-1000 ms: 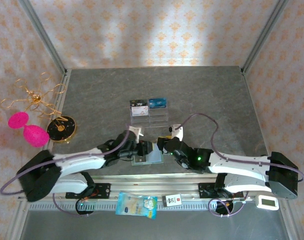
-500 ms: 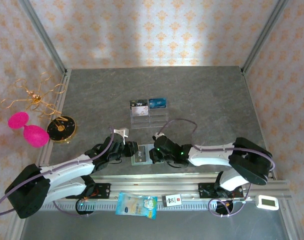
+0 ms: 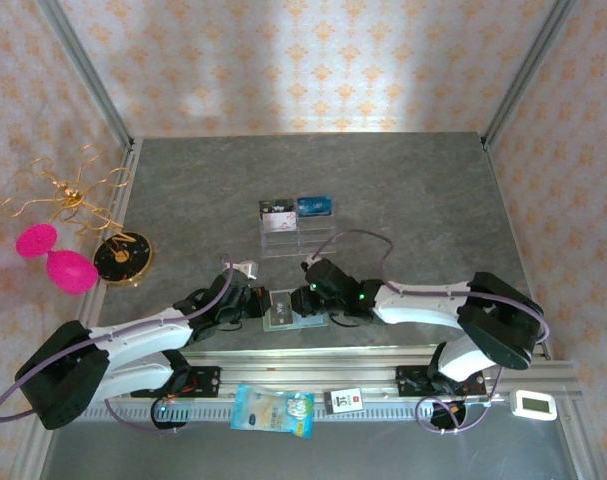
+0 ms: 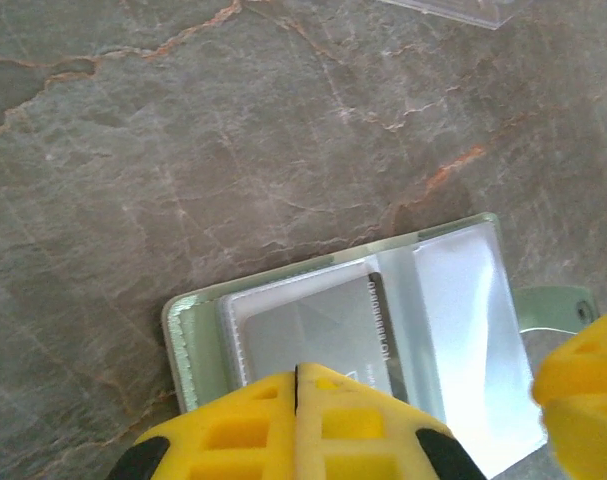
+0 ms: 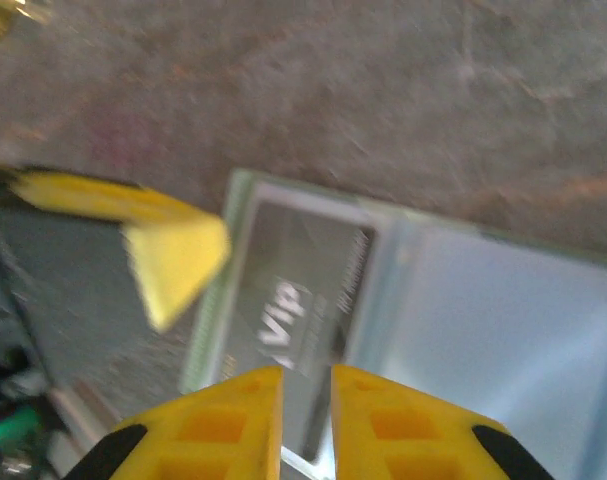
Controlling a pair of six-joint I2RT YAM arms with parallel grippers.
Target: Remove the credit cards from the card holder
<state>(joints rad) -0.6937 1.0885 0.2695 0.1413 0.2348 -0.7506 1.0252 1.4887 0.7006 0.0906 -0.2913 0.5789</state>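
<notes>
Nearest the arm bases lie a blue snack packet (image 3: 273, 410) and a small white tag (image 3: 345, 400), neither my concern. Just beyond, close to the near edge of the table (image 3: 403, 190), the card holder (image 3: 295, 312) lies open and flat, with both arms reaching in over it. Left gripper (image 4: 296, 375) has its fingers pressed together, tips over the near edge of the left page; I judge it's hovering just above the wallet. Right gripper (image 5: 306, 375) shows a thin slit between its fingers over that same page, and I cannot tell whether a card edge sits in it. One dark grey credit card (image 5: 301, 300) marked Vip sits in the left clear pocket. The right pocket (image 4: 463, 330) is glared out, contents unclear. Step in hand: pull that card. To do it well I'd press the left tips on the cover, not the card, catch the card's exposed edge and slide it flat and slow so the holder doesn't drag or fold. Farther back stands the acrylic rack (image 3: 298, 230) with a dark card (image 3: 276, 208) and a blue card (image 3: 316, 205).
</notes>
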